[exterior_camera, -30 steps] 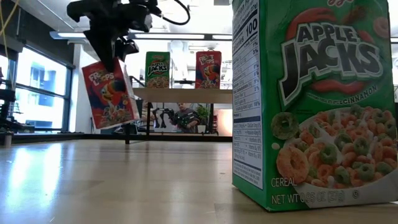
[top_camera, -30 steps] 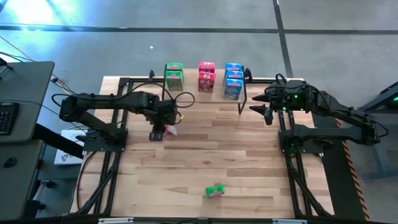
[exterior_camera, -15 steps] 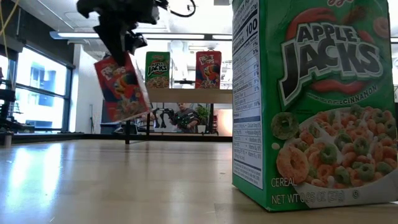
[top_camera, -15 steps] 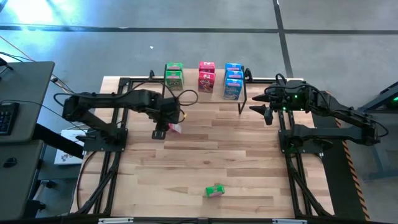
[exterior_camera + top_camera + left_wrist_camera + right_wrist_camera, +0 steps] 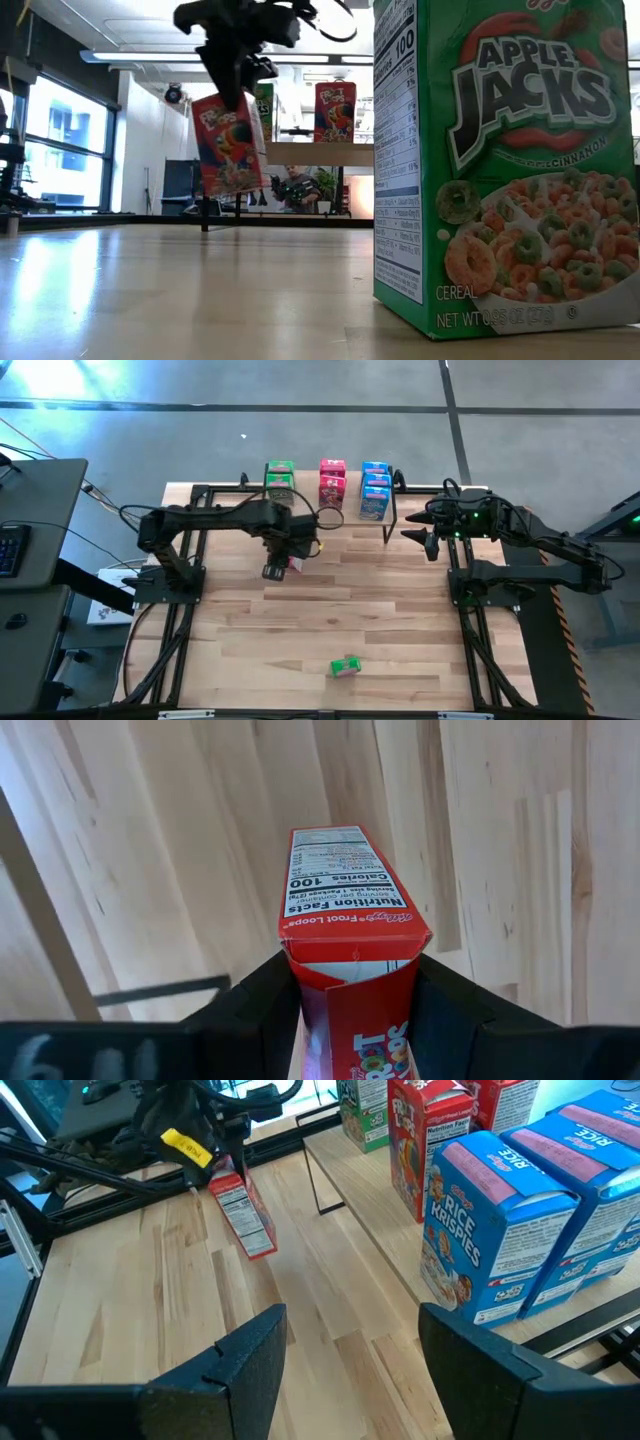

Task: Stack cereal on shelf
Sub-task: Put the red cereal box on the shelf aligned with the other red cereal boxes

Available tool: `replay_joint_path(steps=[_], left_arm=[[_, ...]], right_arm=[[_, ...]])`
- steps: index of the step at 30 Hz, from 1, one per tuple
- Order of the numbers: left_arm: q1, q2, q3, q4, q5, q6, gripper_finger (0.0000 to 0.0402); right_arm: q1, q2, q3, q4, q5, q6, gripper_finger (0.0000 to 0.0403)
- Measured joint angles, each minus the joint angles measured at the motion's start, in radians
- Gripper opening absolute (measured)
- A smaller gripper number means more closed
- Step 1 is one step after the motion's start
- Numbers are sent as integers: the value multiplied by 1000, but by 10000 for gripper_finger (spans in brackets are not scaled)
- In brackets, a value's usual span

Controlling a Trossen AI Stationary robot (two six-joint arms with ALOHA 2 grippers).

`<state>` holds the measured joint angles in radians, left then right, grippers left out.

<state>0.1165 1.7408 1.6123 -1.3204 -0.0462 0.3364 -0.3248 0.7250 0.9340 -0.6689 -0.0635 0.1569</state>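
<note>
My left gripper (image 5: 275, 568) hangs over the table's far middle, shut on a red cereal box (image 5: 293, 563), in front of the shelf (image 5: 306, 488). On the shelf stand green (image 5: 281, 480), red (image 5: 332, 482) and blue cereal boxes (image 5: 375, 490). In the low view the red box (image 5: 228, 145) dangles under the gripper (image 5: 238, 75). One green box (image 5: 345, 667) stands on the table near its front edge, large in the low view (image 5: 510, 160). My right gripper (image 5: 420, 538) waits open at the shelf's right end. My left gripper pinches the red box's top end (image 5: 355, 965) between its two fingers (image 5: 262, 1010), one on each of two opposite faces. The fingers point down from above. The box hangs below them, slightly tilted and lifted clear of the table.
The shelf's thin black legs (image 5: 318, 1180) stand on the table in front of the boxes. Black frame rails (image 5: 165, 640) run along the table's left and right sides. Bare wood (image 5: 330, 610) lies between the held box and the green box.
My left gripper has carried the red box toward the table's right and toward the shelf, rising a little and rolling slightly. The box has stayed hanging clear of the table.
</note>
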Motion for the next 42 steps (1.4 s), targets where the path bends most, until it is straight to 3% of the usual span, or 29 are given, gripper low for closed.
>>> replay_joint_path(steps=[9, 24, 42], left_arm=[[0, 92, 79, -2, 1, 16, 143], [-6, 112, 81, 148, 9, 16, 143], [-26, 153, 66, 173, -11, 16, 143]], right_arm=[[0, 0, 0, 0, 0, 0, 220], [0, 0, 0, 0, 0, 0, 220], [0, 0, 0, 0, 0, 0, 220]])
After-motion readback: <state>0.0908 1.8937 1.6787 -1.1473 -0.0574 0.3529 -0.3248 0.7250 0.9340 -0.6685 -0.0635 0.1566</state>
